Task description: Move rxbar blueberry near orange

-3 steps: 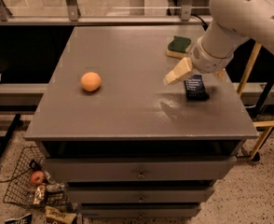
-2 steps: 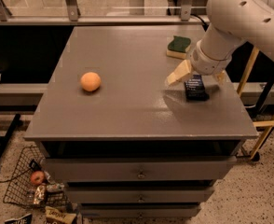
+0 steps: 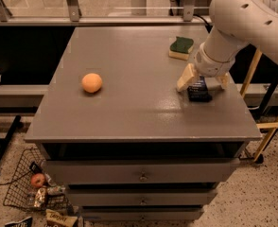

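The rxbar blueberry (image 3: 199, 91), a dark navy-blue wrapped bar, lies on the right side of the grey table (image 3: 129, 112). My gripper (image 3: 203, 81) hangs right over it, open, with one tan finger (image 3: 186, 78) to the bar's left and the other at its right. The arm covers the bar's far end. The orange (image 3: 91, 82) sits on the left part of the table, far from the bar and the gripper.
A green-and-yellow sponge (image 3: 181, 47) lies at the back right, just behind the gripper. The table's right edge is close to the bar. Drawers sit under the tabletop. A wire basket (image 3: 30, 193) with a red apple (image 3: 37, 180) stands on the floor at the lower left.
My gripper has moved slightly down and to the right, closer around the bar. The bar and the orange have not moved.
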`<state>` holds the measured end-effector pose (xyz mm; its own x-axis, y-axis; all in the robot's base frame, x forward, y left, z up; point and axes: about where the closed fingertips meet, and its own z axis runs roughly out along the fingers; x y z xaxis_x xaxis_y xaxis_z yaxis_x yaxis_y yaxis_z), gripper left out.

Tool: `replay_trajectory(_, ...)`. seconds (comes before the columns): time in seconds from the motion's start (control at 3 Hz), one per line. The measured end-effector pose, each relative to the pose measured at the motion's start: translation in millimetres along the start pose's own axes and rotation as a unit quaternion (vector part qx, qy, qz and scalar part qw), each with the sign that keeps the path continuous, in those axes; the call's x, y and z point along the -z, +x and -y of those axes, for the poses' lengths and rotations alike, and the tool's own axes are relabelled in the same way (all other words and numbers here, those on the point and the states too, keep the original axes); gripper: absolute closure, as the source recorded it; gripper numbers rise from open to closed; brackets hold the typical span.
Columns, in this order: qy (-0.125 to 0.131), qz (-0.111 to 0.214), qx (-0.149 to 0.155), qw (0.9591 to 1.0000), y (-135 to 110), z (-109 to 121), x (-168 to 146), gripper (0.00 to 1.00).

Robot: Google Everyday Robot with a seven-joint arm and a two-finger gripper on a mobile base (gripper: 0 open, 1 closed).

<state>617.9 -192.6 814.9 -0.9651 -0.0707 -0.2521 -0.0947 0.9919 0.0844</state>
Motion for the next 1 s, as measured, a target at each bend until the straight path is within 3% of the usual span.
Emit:
replay_trajectory(0.67, 0.000, 0.000, 0.000, 1.0000, -3.8, -1.4, 14.3, 0.87)
replay_trajectory(1.0, 0.000, 0.000, 0.001, 1.0000, -4.1, -1.7, 15.0, 1.00)
